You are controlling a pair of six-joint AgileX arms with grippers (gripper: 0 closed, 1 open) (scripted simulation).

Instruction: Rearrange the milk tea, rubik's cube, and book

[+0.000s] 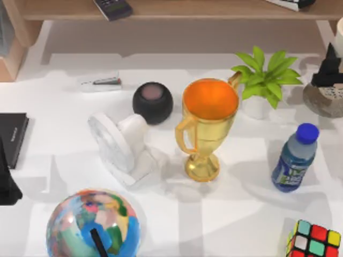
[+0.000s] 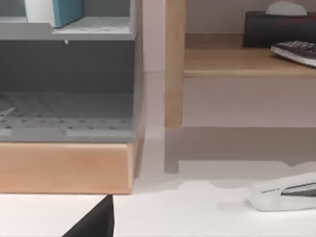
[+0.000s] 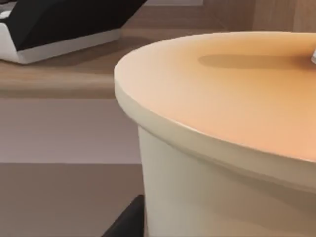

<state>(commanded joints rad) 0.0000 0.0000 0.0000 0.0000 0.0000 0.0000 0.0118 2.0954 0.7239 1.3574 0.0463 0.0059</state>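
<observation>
You saw the rubik's cube [image 1: 313, 239] near the blue-capped bottle [image 1: 293, 158]; the milk tea [image 3: 232, 143] loomed close; the book [image 2: 61, 11] stood on a grey shelf [image 2: 74, 32].

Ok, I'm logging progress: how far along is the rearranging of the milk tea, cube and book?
Likely done: the book stands on the grey rack. Probably in hand: the milk tea looms close in the right wrist view; whether it is gripped I cannot tell. Left: the rubik's cube sits on the table, front right. The left arm waits at the left edge.
</observation>
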